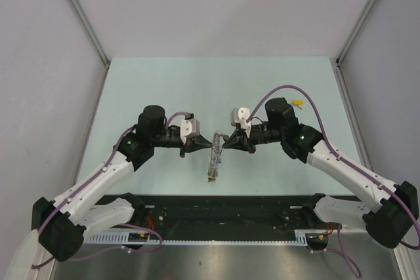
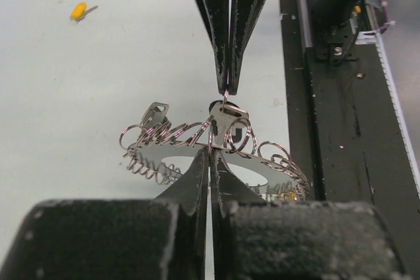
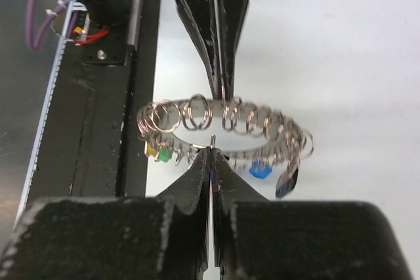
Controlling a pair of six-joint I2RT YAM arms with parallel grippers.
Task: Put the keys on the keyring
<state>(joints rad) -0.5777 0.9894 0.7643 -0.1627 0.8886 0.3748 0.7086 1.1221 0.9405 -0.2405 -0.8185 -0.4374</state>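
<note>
The keyring (image 1: 214, 159), a flat metal ring strung with many small wire loops, hangs in the air between my two grippers. My left gripper (image 1: 200, 149) is shut on its flat band (image 2: 210, 152). My right gripper (image 1: 226, 143) is shut on a small loop at the opposite side (image 3: 212, 145), just above a silver key (image 2: 226, 122). In the right wrist view, blue (image 3: 260, 170), green (image 3: 163, 154) and dark (image 3: 287, 181) tags hang from the keyring (image 3: 197, 119). The yellow-tagged key (image 1: 297, 103) lies loose on the table, also in the left wrist view (image 2: 79, 10).
The pale green table (image 1: 164, 90) is walled by grey panels at the back and sides. A black rail with cables (image 1: 223, 218) runs along the near edge, close below the keyring.
</note>
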